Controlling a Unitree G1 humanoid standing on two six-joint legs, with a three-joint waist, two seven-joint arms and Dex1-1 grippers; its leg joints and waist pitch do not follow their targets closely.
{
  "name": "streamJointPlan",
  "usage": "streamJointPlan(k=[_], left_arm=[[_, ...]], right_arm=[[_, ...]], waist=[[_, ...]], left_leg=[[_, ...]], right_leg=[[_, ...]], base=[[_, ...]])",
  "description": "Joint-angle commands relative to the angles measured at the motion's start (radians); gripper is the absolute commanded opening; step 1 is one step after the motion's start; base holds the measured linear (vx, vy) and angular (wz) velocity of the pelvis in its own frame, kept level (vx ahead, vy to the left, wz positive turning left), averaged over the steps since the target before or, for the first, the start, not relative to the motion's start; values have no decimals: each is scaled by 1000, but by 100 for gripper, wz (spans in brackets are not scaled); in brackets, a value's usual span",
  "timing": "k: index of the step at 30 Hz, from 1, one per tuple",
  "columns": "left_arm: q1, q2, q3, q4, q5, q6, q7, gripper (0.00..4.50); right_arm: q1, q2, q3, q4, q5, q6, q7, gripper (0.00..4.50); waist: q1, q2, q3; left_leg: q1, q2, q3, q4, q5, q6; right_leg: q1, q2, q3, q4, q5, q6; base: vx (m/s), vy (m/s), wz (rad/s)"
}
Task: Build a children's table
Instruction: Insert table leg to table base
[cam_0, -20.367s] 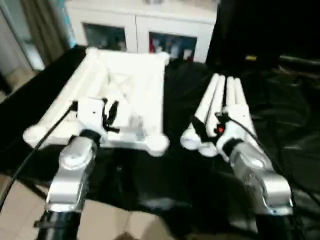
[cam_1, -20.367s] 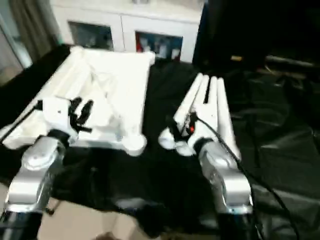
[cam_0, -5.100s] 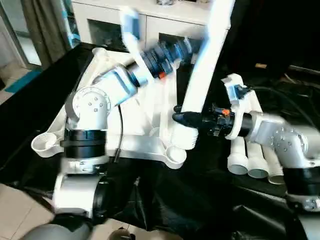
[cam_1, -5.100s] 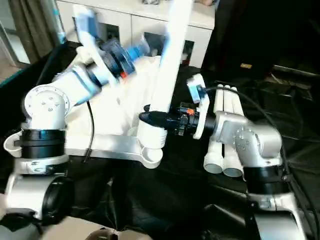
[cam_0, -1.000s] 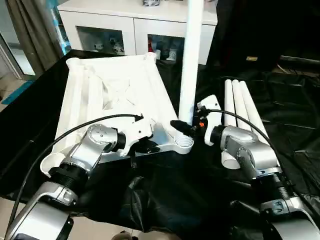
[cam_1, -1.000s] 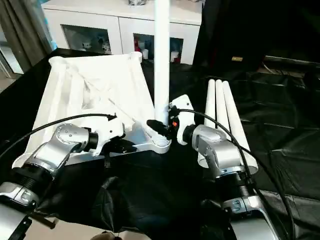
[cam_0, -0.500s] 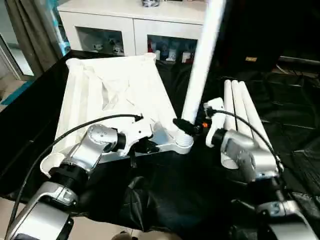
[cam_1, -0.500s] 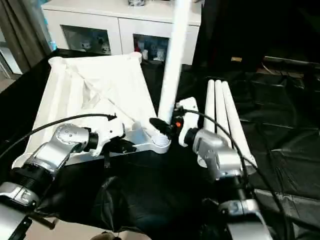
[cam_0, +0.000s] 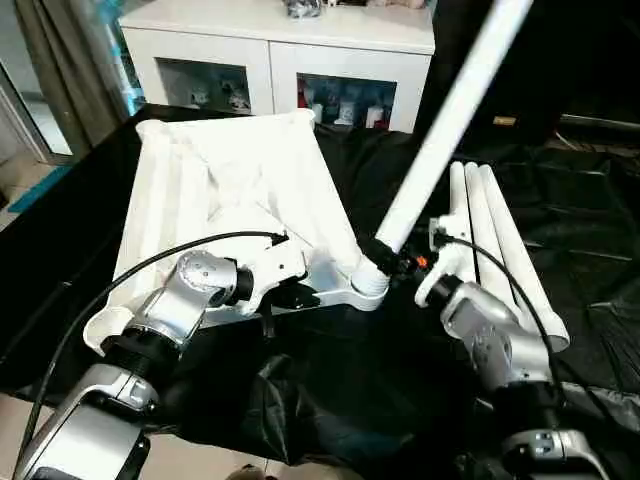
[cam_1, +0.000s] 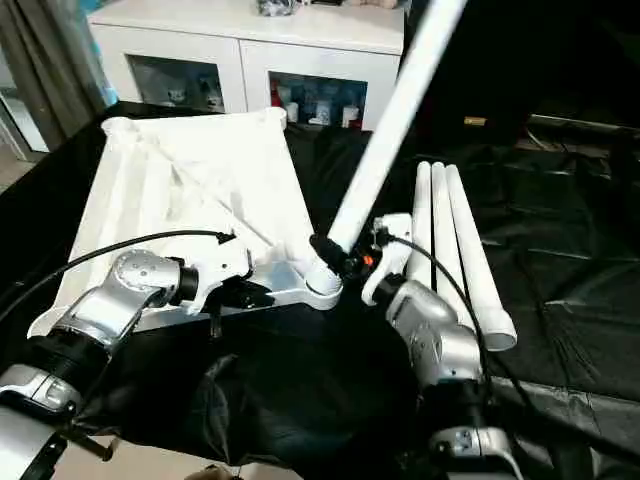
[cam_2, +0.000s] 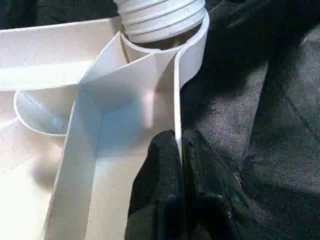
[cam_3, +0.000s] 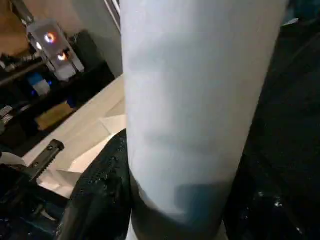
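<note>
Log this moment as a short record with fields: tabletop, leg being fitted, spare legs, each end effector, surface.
tabletop: white tabletop lying upside down, ribbed underside up
leg being fitted: white leg with its threaded end at the near corner socket, leaning away from the tabletop, not upright
spare legs: three legs lying side by side beside the tabletop
left end effector: shut on the tabletop's near edge wall
right end effector: closed around the leaning leg near its lower end
surface: black cloth
</note>
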Motion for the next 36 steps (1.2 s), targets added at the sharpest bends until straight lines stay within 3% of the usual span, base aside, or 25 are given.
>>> streamJointPlan(k=[1,11,21,26,34,35,36], left_arm=[[-24,8,0,7,18,-9,15,0],[-32,5,12,34,26,-26,30,0],[-38,3,18,52,35,-40,39,0],[-40,2,17,59,40,-46,41,0],[-36,7,11,58,38,-54,13,0],[-36,7,10,57,38,-54,11,0],[-36,8,9,57,38,-54,10,0]], right_arm=[[50,-7,10,50,-38,5,-7,190],[97,5,27,29,-72,-114,-16,190],[103,-13,90,18,-165,-245,-35,190],[95,-19,104,19,-175,-244,-28,190],[36,-46,161,41,-175,-123,66,190],[22,-53,171,52,-183,-115,77,190],[4,-62,185,68,-194,-104,93,190]], waist=[[2,14,-64],[4,17,-59],[0,18,-54],[-1,18,-52],[-1,17,-51],[-4,11,-50],[-3,12,-51]], left_leg=[[19,89,-53,-87,-266,-18],[27,89,-56,-94,-308,-24],[31,88,-59,-98,-348,-26],[31,88,-59,-99,-354,-20],[32,89,-60,-100,-351,-15],[29,88,-59,-101,-346,-13],[28,87,-59,-99,-339,-12]], right_leg=[[44,-127,75,-91,-316,-174],[43,-130,75,-103,-390,-155],[39,-129,76,-111,-442,-141],[38,-130,77,-115,-463,-136],[37,-130,76,-117,-485,-131],[39,-129,76,-116,-483,-131],[39,-131,75,-114,-486,-133]], base=[[0,0,0],[0,0,0],[0,0,0],[0,0,0],[0,0,0],[0,0,0],[0,0,0]])
